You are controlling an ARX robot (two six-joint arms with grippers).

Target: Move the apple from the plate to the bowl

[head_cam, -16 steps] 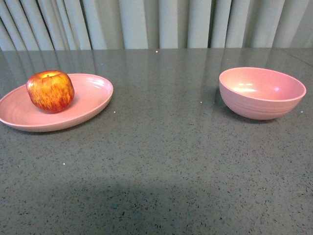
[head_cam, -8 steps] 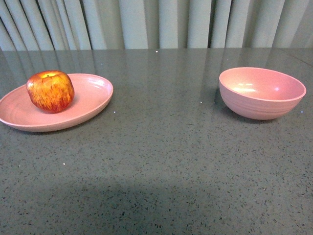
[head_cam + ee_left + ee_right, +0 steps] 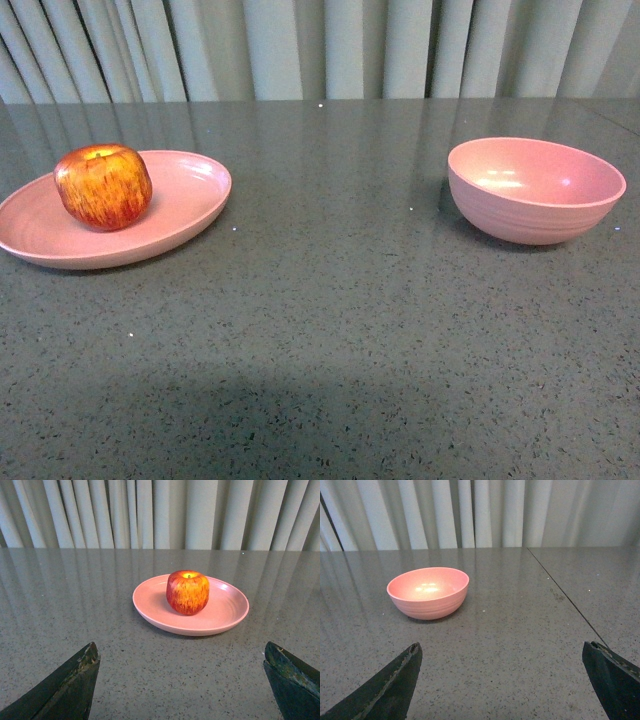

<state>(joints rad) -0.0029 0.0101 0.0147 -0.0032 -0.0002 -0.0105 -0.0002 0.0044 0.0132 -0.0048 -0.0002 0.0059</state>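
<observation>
Apple (image 3: 103,186) sits at the middle left of the front view, on the pink plate (image 3: 190,200), whose rim runs out at the left frame edge. Right of the plate a broad stretch of bare grey table (image 3: 340,290) lies open, and it continues across the whole lower frame. The bowl (image 3: 535,205) stands at the middle right, just short of the right frame edge. A curtain (image 3: 320,45) hangs behind the table's far edge along the top. In its wrist view the left gripper (image 3: 180,690) is spread wide and faces the apple and plate. The right gripper (image 3: 500,687) is equally wide and faces the bowl. Compared with half a second earlier, apple, plate and bowl lie just as they did.
</observation>
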